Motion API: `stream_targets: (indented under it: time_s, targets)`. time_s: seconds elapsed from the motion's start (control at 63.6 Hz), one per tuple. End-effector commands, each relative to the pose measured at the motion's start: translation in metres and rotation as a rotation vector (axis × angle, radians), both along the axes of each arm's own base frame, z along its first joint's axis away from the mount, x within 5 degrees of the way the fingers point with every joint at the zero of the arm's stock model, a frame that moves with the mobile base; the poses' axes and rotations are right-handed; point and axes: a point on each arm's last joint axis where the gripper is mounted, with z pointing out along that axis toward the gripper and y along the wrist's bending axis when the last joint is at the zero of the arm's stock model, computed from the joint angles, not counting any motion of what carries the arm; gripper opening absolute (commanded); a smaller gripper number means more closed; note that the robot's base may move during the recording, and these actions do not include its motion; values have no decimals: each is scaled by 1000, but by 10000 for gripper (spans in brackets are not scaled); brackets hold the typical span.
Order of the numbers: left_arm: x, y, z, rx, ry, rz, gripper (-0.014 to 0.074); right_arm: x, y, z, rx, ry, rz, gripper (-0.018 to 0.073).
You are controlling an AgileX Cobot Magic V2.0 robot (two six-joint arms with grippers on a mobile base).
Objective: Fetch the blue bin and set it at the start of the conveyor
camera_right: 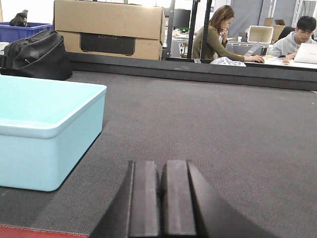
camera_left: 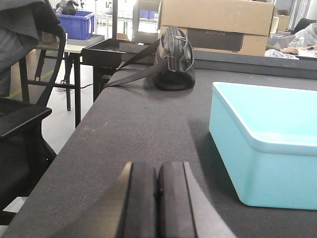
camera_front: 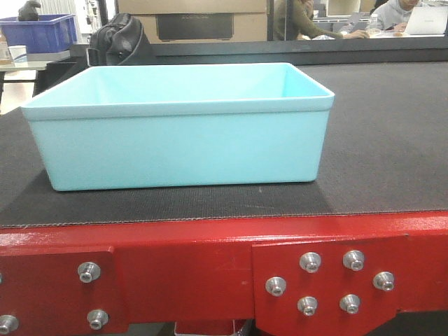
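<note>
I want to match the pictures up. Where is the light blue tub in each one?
Front view: the blue bin sits in the middle, on the black belt.
Left wrist view: at the right edge.
Right wrist view: at the left edge.
Shared landmark: the black bag behind the bin.

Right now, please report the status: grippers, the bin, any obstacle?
Left gripper shut, empty. Right gripper shut, empty. Blue bin upright on the conveyor start, empty, near the red frame. Black bag behind bin, apart from it.
</note>
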Motion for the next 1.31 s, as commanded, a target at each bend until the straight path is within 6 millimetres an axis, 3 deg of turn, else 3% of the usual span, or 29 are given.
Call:
stream_targets:
  time_s: [0.0, 0.598, 1.29]
  targets:
    - [0, 0, 2, 5, -24, -4, -111, 0, 0, 1, 6, -22, -6, -165]
    - [-1, -2, 10, 151, -98, -20, -111, 0, 0, 1, 6, -22, -6, -165]
    - [-1, -2, 10, 141, -100, -20, -111, 0, 0, 1, 6, -22, -6, -165]
